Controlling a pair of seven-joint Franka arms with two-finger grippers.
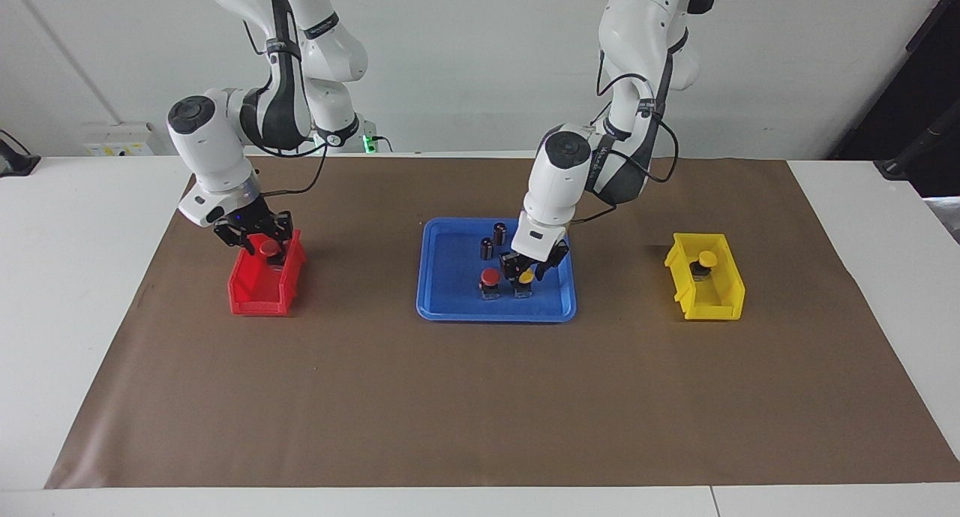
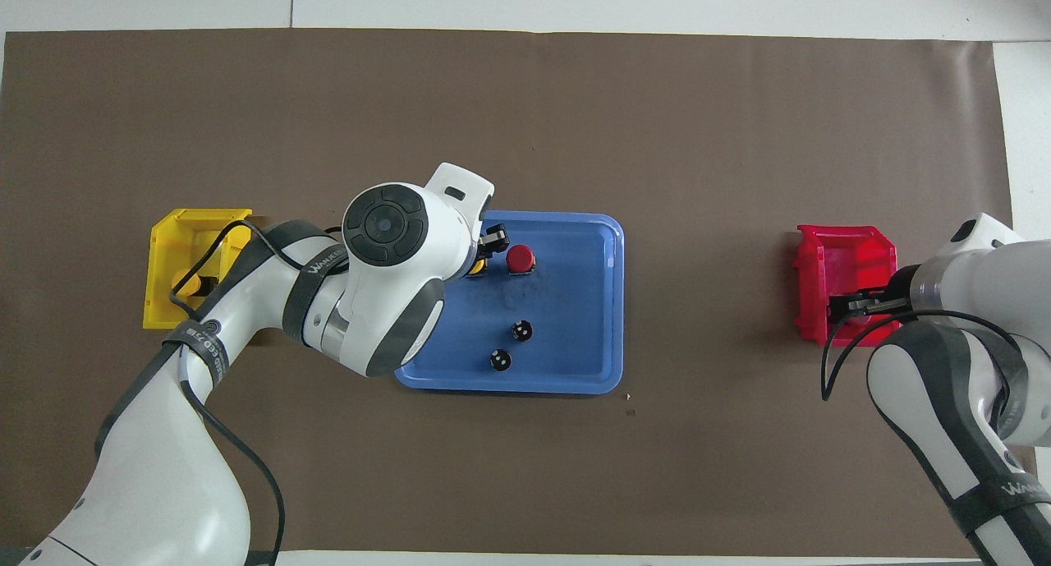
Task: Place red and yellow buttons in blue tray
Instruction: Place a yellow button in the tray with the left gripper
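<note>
At frame centre, the yellow button (image 1: pixel 526 276) should be freed fully by the left gripper (image 1: pixel 527 267), whose fingers are just over half open and opening, before lifting straight up; the right gripper's (image 1: pixel 255 236) fingers are partly open and closing.

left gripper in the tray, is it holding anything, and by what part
The left gripper sits around the cap of a yellow button standing in the blue tray. Its fingers are opening to let go of the cap.
</note>
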